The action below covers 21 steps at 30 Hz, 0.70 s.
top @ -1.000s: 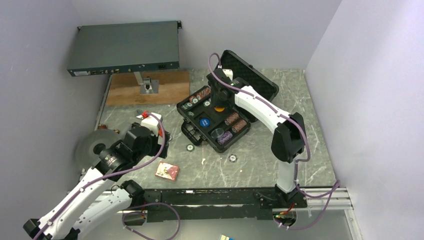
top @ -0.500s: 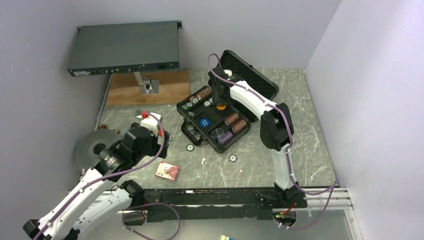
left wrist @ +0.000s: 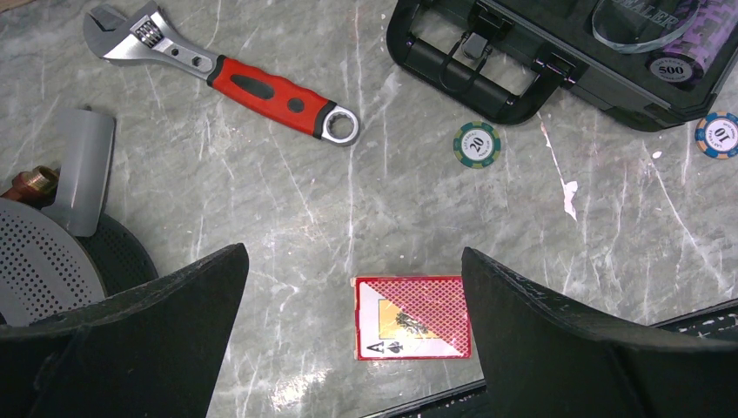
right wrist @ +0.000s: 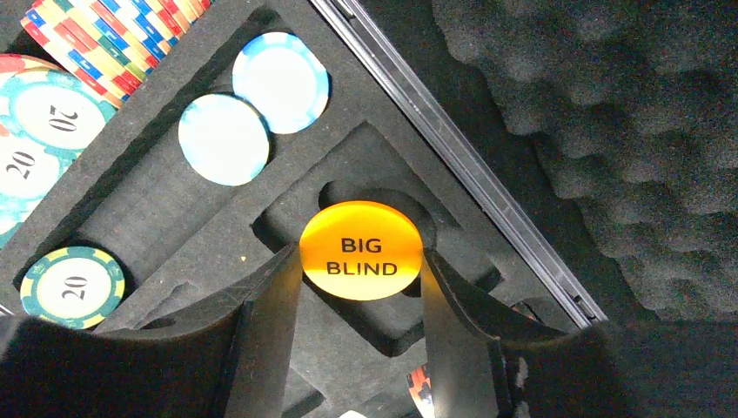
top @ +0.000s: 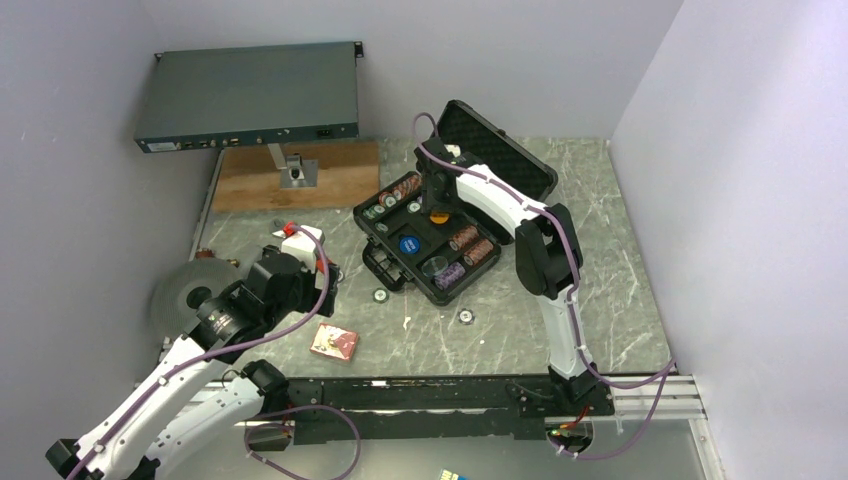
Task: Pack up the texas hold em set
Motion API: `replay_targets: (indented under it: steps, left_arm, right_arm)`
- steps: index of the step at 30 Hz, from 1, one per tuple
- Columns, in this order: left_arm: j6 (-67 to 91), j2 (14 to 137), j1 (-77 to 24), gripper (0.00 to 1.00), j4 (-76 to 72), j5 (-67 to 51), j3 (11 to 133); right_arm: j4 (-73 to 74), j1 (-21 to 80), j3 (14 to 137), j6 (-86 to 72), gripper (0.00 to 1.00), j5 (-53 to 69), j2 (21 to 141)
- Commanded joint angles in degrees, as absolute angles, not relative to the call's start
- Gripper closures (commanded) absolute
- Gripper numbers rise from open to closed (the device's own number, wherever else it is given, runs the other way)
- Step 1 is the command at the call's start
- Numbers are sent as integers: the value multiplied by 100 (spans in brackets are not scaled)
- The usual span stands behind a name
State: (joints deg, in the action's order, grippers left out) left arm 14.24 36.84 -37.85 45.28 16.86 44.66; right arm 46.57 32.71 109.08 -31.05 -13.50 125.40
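- One step in hand, at a guess: seating the orange disc (right wrist: 361,239) marked BIG BLIND in the case (left wrist: 518,45).
- Pinched edge to edge by the right gripper (right wrist: 359,266), right over a round foam pocket (right wrist: 383,320) in the case's tray, on the side nearest the raised lid (top: 505,155).
- Not yet down in that pocket, as far as can be told; unclear whether touching the foam.
- Next, most likely: lower straight down, keep the disc flat and centred, then part the fingers only slightly, with the pocket walls so close.
- Spread wide and holding nothing: the left gripper (left wrist: 352,257), out in front of the case, above the red card deck (left wrist: 412,318).
- Also lying loose just outside the case: a green chip (left wrist: 477,144) and a blue-and-orange chip (left wrist: 716,135).
- Left to do, judging by that: fetch the deck and both chips, stow them, shut the lid.
- No business with the red-handled wrench (left wrist: 261,87), well apart from the case.
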Motion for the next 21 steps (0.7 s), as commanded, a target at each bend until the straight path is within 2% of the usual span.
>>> replay_targets:
  steps: [1,17,20,21]
  left_arm:
    - [1406,3635,-3770,0,4412,1793,4473]
    - [1439,3671,-3766,0,4425,1809,4463]
    - [1441,3675,-3769,0,4430,1802,4474]
    - [1437,3677,-3764,0,4430,1804,4474]
  right_arm:
    - [4466,3245,10837,-3059,53,-1496,12608]
    - [4411,3247,10687,-3092,52,-1670,12770]
    - [4403,3250,10671,-3111,45,-1653,12795]
    - [4410,3252,10670,-3107,38,-1641,12798]
